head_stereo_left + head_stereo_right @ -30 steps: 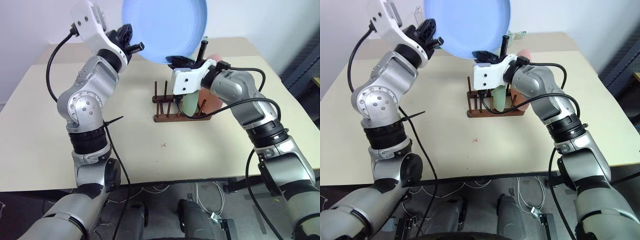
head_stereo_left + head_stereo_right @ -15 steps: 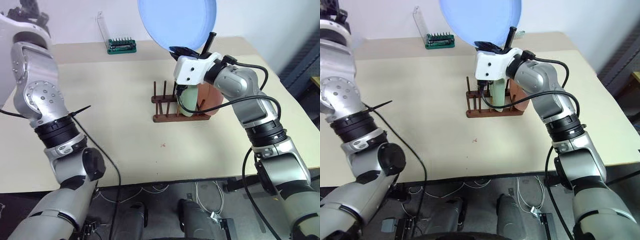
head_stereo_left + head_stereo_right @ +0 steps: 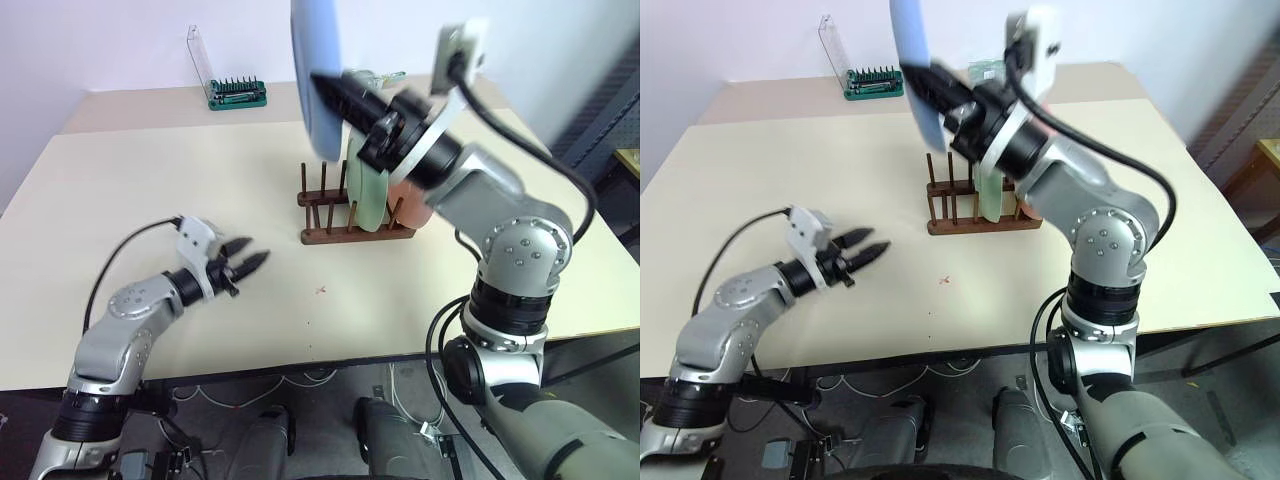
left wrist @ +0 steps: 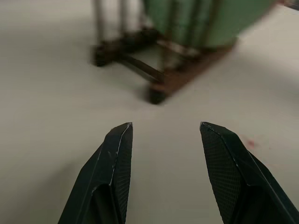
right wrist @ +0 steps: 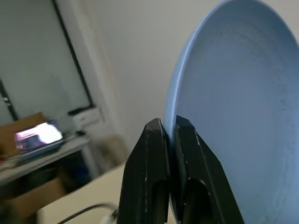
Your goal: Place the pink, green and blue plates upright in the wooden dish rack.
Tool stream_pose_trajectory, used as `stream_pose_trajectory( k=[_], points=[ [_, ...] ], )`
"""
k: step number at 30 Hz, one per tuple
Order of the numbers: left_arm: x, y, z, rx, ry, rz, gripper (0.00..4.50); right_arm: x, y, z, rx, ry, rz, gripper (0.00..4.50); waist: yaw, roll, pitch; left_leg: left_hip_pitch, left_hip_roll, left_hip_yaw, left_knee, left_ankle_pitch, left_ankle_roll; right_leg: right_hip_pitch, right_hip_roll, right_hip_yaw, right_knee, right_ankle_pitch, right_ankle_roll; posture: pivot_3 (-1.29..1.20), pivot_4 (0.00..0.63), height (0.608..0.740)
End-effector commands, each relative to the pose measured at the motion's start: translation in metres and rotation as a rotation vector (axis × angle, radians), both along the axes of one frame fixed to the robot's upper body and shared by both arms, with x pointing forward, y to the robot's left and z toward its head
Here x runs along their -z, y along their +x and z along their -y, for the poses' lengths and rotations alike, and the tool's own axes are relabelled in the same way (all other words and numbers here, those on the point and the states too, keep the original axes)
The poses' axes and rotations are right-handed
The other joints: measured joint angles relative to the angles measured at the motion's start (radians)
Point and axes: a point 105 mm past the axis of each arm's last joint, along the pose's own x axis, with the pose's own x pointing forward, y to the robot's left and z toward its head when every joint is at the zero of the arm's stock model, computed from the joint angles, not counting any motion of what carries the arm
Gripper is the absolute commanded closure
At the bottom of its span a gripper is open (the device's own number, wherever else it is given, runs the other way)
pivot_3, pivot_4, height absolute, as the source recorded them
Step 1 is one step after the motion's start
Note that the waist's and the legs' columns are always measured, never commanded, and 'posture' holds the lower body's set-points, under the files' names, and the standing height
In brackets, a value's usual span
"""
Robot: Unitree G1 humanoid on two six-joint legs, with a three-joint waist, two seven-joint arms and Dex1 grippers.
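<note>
My right gripper (image 5: 168,127) is shut on the rim of the light blue plate (image 3: 314,70), which it holds edge-on and upright above the near end of the wooden dish rack (image 3: 328,236). The mint green plate (image 3: 368,190) stands upright between the rack's pegs. Behind it, the pink plate (image 3: 412,212) stands upright too. My left gripper (image 3: 250,259) is open and empty, low over the table (image 3: 150,180) to the left of the rack, pointing at the rack (image 4: 163,88) and the green plate (image 4: 205,18).
A green bit set with a clear lid (image 3: 236,93) stands at the table's back edge. A small red mark (image 3: 322,291) lies on the table in front of the rack. A darker piece of furniture (image 3: 610,120) stands past the table's right side.
My left arm has swung away from the blue plate and dropped low over the table, its gripper now open. My right wrist has rolled, turning the plate from face-on to edge-on.
</note>
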Motion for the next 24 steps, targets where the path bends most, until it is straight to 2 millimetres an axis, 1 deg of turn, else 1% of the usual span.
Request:
stream_pose_trajectory(
  k=[1, 5, 11, 14, 17, 19, 22, 24],
  points=[
    [-0.013, -0.003, 0.008, 0.053, -0.003, 0.042, 2.19, -0.008, 0.006, 0.008, 0.023, 0.053, -0.087, 4.50, 0.000, 0.000, 0.000, 0.000, 0.000, 0.000, 0.000, 0.000, 0.000, 0.000, 0.000, 0.000, 0.000, 0.000, 0.000, 0.00, 0.150, 0.740],
    [-0.015, -0.001, 0.011, 0.055, -0.019, 0.049, 2.19, -0.006, 0.010, 0.009, 0.022, 0.073, -0.159, 4.50, 0.001, 0.000, 0.000, 0.000, 0.000, 0.001, 0.000, 0.000, 0.000, 0.000, 0.000, 0.000, 0.000, 0.000, 0.000, 0.00, 0.150, 0.740],
    [-0.013, -0.003, 0.015, 0.056, -0.032, 0.044, 2.19, 0.002, 0.025, 0.012, 0.079, 0.061, -0.233, 4.50, -0.002, 0.000, 0.000, 0.000, 0.000, 0.001, 0.000, 0.000, 0.001, 0.000, 0.000, 0.000, 0.000, 0.000, 0.001, 0.00, 0.150, 0.740],
    [-0.013, -0.003, 0.017, 0.057, -0.036, 0.044, 2.19, 0.007, 0.035, 0.014, 0.109, 0.065, -0.280, 4.50, -0.002, 0.000, 0.000, 0.000, 0.000, 0.001, 0.000, 0.000, 0.001, 0.000, 0.000, 0.000, 0.000, 0.000, 0.001, 0.00, 0.150, 0.740],
    [-0.012, -0.003, 0.019, 0.059, -0.038, 0.045, 2.19, 0.017, 0.051, 0.016, 0.140, 0.068, -0.368, 4.50, -0.002, 0.000, 0.000, 0.000, 0.000, 0.001, 0.001, 0.000, 0.001, 0.000, 0.000, 0.000, 0.000, 0.000, 0.001, 0.00, 0.150, 0.740],
    [-0.012, -0.003, 0.020, 0.058, -0.039, 0.045, 2.19, 0.019, 0.055, 0.015, 0.143, 0.056, -0.375, 4.50, -0.002, 0.000, 0.000, 0.000, 0.000, 0.001, 0.001, 0.000, 0.001, 0.000, 0.000, 0.000, 0.000, 0.000, 0.000, 0.00, 0.150, 0.740],
    [-0.012, -0.004, 0.021, 0.058, -0.042, 0.047, 2.13, 0.018, 0.055, 0.014, 0.138, 0.049, -0.368, 3.51, -0.002, 0.000, 0.000, -0.001, 0.000, 0.001, 0.001, 0.000, 0.001, 0.000, 0.000, 0.000, 0.000, 0.000, 0.001, 0.00, 0.150, 0.740],
    [-0.012, -0.004, 0.021, 0.057, -0.042, 0.047, 2.13, 0.016, 0.055, 0.014, 0.139, 0.048, -0.355, 2.58, -0.002, 0.000, 0.000, 0.000, 0.000, 0.002, 0.001, 0.000, 0.001, 0.000, 0.001, 0.000, 0.000, 0.000, 0.001, 0.00, 0.150, 0.740]
  ],
)
